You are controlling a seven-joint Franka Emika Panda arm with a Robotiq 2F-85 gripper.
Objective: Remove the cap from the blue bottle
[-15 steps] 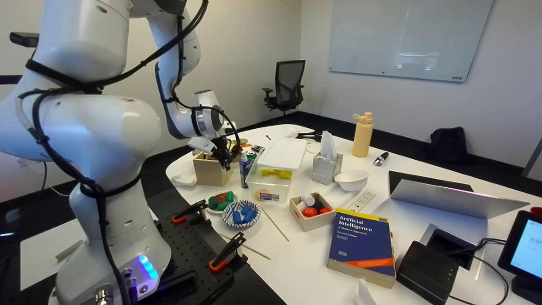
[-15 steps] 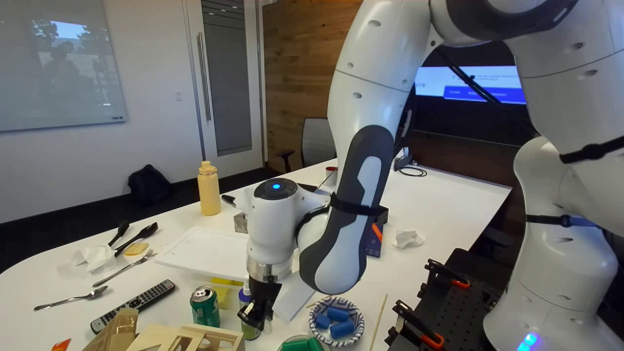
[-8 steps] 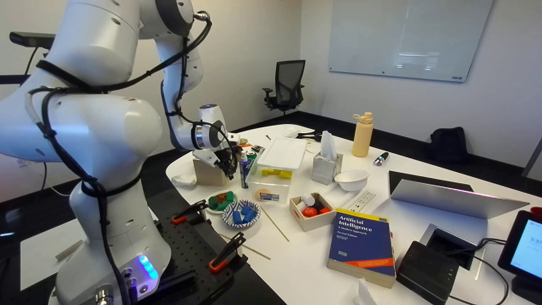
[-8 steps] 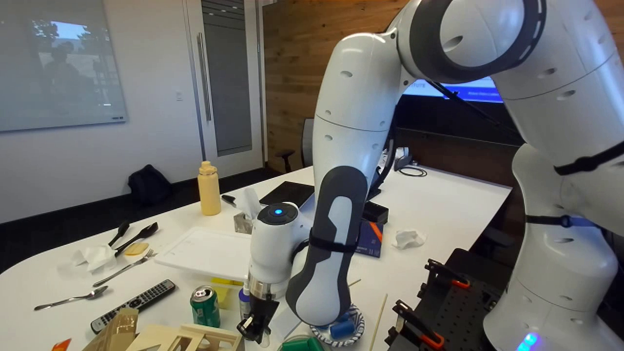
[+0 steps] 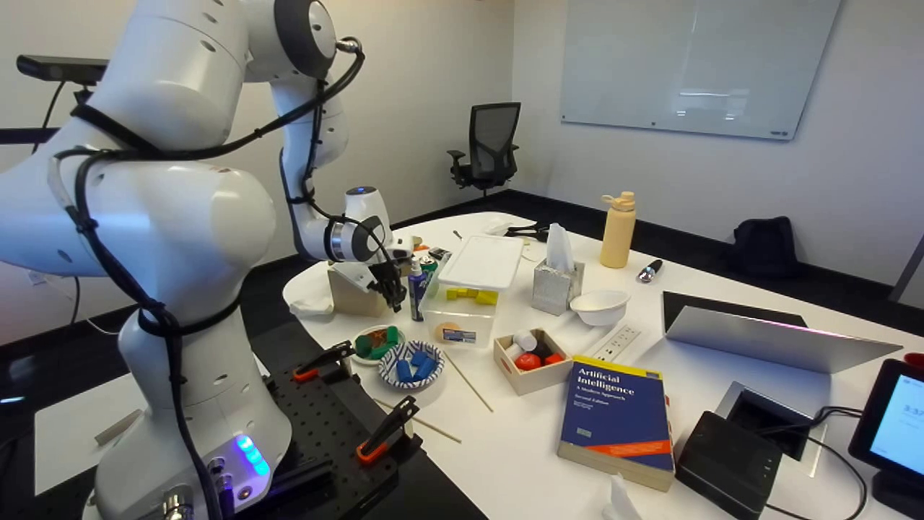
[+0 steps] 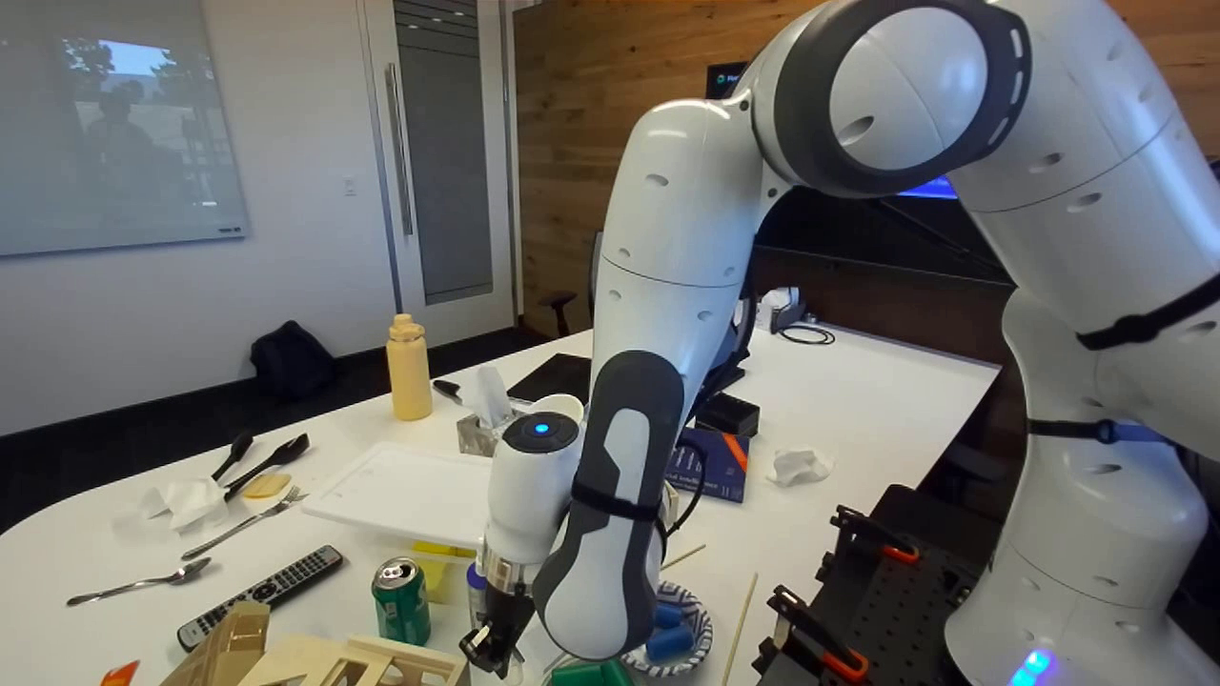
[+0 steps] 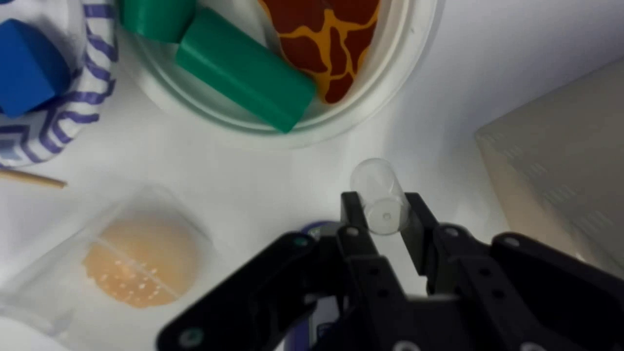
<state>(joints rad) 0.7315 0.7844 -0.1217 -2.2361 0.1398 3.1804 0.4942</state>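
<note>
My gripper (image 7: 384, 208) has the clear cap (image 7: 374, 178) pinched by its sides, pads (image 7: 352, 214) on either flank, which suits a little round tube. So I'd call it off: the blue spray bottle (image 5: 417, 295) stands upright in an exterior view, white nozzle (image 5: 415, 266) bare, just beside the clear plastic bin (image 5: 471, 318). In the wrist view the cap sits between the plate (image 7: 375, 97) and the wooden box (image 5: 350, 295), I figure to clear that nozzle. Closed end seems to face me, so mouth-down on the table (image 7: 273, 180) is probably the easy drop. Still a little above the table, though.
</note>
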